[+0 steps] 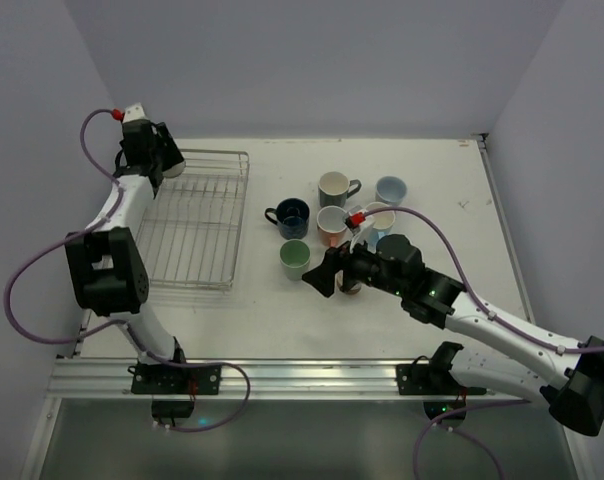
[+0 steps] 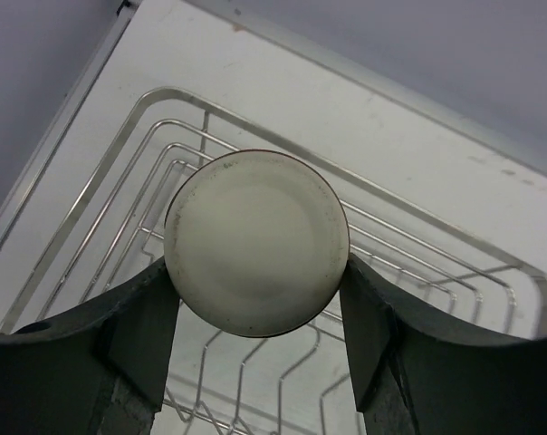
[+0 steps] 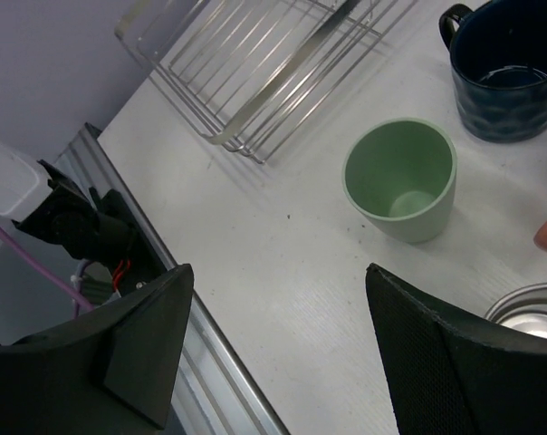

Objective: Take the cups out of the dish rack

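The dish rack [image 1: 197, 225] lies at the table's left and also shows in the left wrist view [image 2: 436, 263]. My left gripper [image 1: 169, 165] is over its far left corner, shut on a pale cup [image 2: 255, 243] whose round underside faces the camera, held above the wires. Apart from that cup, I see none in the rack. My right gripper [image 1: 320, 280] is open and empty, just right of the mint green cup [image 1: 295, 258], well above bare table [image 3: 278, 353]. The mint cup [image 3: 402, 178] and navy mug [image 3: 509, 68] stand upright ahead of it.
Upright on the table right of the rack: navy mug [image 1: 290, 216], beige mug [image 1: 334, 187], light blue cup [image 1: 390, 189], salmon cup [image 1: 332, 226], another pale cup [image 1: 380, 215]. My right arm covers more cups. The table's aluminium front rail [image 3: 210, 362] runs near the right gripper.
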